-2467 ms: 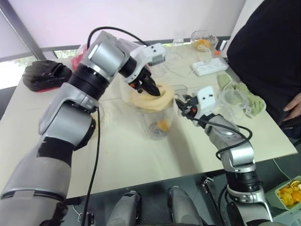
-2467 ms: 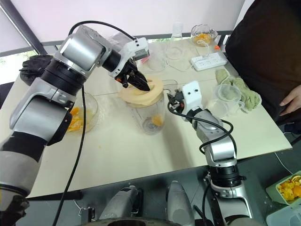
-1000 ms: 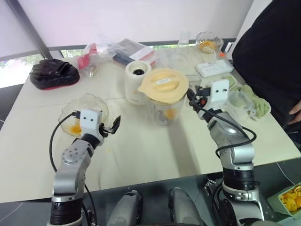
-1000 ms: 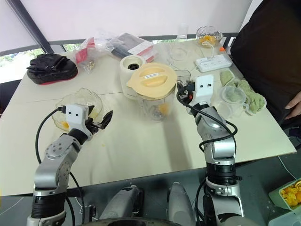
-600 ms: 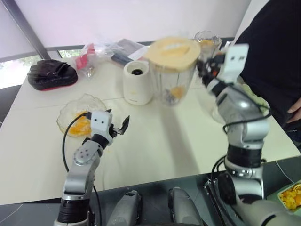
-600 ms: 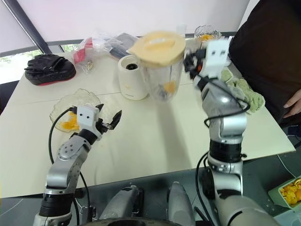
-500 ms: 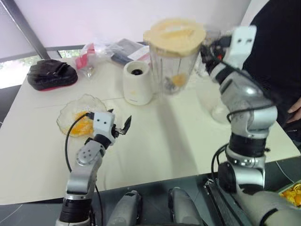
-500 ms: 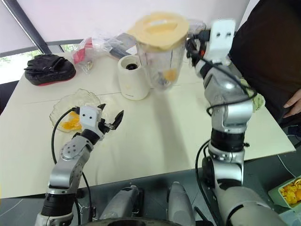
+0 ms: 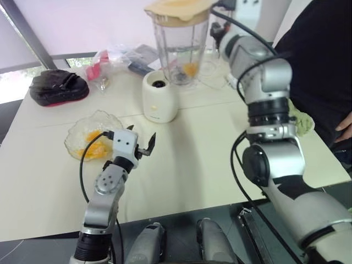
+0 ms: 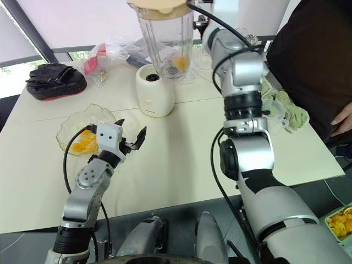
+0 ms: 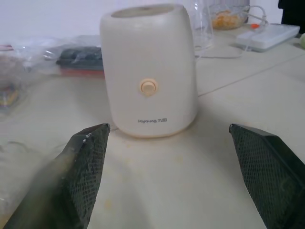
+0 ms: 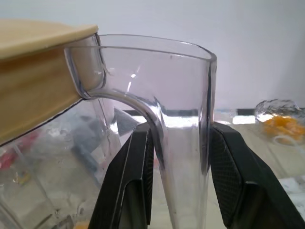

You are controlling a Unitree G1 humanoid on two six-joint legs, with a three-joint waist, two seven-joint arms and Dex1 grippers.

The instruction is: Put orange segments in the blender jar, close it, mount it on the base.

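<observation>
**Jar lifted up beside the base, lid on**

A second ago the blender jar (image 9: 177, 47) stood on the table (image 9: 214, 148); half a second ago it was already up in the air, and now it is higher still and closer to the base (image 9: 159, 98) — held just above and to the right of it, not seated. The left arm has come down low by the glass bowl (image 9: 72, 142).

The right gripper (image 12: 181, 157) is clamped narrow on the jar's clear handle, one black pad pressed on each side. The left gripper (image 9: 141, 136) is spread wide and holds nothing, just over the tabletop and pointing at the base, which stands apart in front of its fingers.

The jar is upright, closed by its pale yellow lid (image 9: 179, 7), with an orange segment (image 9: 190, 69) low inside. The glass bowl left of the base holds more orange pieces (image 9: 92, 148). A small dish (image 11: 229, 15) at the far edge — beside a white power strip (image 11: 269, 36) — also has orange in it.
</observation>
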